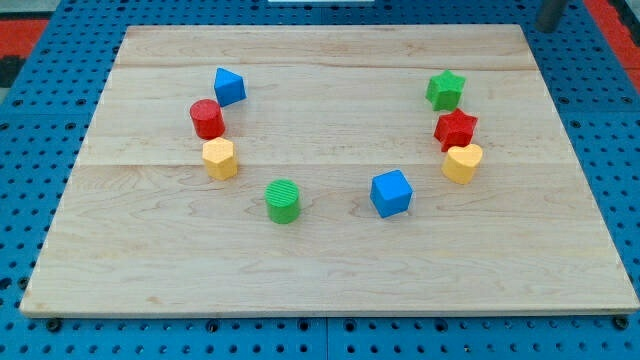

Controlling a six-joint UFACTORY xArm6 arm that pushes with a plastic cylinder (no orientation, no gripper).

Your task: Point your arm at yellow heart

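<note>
The biggest thing you see is the wooden board (pixel 330 270), lying on a blue table with holes (pixel 30 120). Eight small blocks sit on it in a curve, like a smile.

On the view's left are the blue block (pixel 229 86), the red round block (pixel 207 119) and a yellow block (pixel 219 158). Low in the middle are the green round block (pixel 283 201) and the blue cube (pixel 391 193). On the view's right are the green star (pixel 446 90), the red star (pixel 455 130) and the yellow heart (pixel 462 163), just under the red star and touching it or nearly so.

That heart is your goal. A dark bit of the rod (pixel 551 12) shows at the view's top right corner, and my tip is in view, low over the blue table just past the board's far right corner. There are no jaws here, only a rod holding nothing.

I think you should come in from the right side or from below, where the board is bare. Go slowly and stop just beside the heart, so you do not bump the red star.
</note>
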